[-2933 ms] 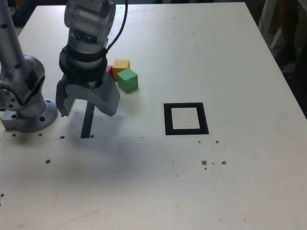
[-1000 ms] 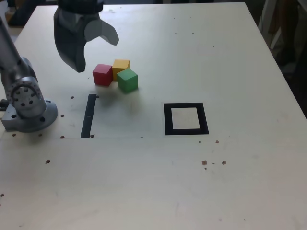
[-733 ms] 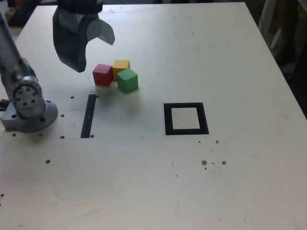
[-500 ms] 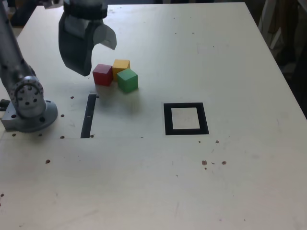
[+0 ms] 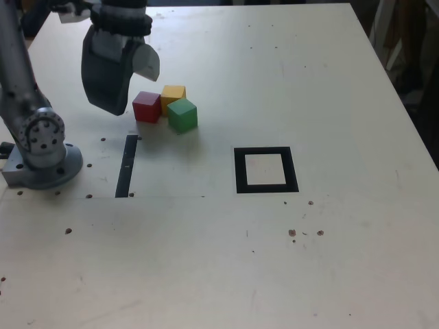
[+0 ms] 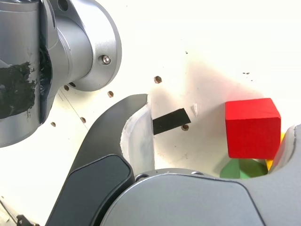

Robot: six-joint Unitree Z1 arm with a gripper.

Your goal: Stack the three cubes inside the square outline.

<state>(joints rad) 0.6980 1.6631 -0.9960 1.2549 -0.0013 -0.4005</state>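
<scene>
The broad, pale, matte desk [image 5: 322, 89] carries everything, and most of it lies bare. At the exterior view's left edge the grey metal arm base [image 5: 42, 154] is fixed to the surface, so the arm reaches out over the far-left part of the desk where the cubes sit.

The dark grey two-fingered gripper [image 5: 122, 75] hangs above the desk, just to the exterior view's left of the cube cluster, with its jaws spread apart and nothing between them. The wrist view looks down between the fingers, with the red cube in the gap, which suggests an approach lined up on that block.

The thick black square outline [image 5: 265, 170] with its pale centre lies well apart from the cubes, toward the middle of the desk, and holds nothing; no cube is stacked yet. A narrow black strip [image 5: 125, 165] lies close to the base.

The small red cube [image 5: 147, 106], yellow cube [image 5: 173, 94] and green cube [image 5: 182, 114] huddle touching one another, the red one nearest the gripper, probably making it the easiest first pick.
</scene>
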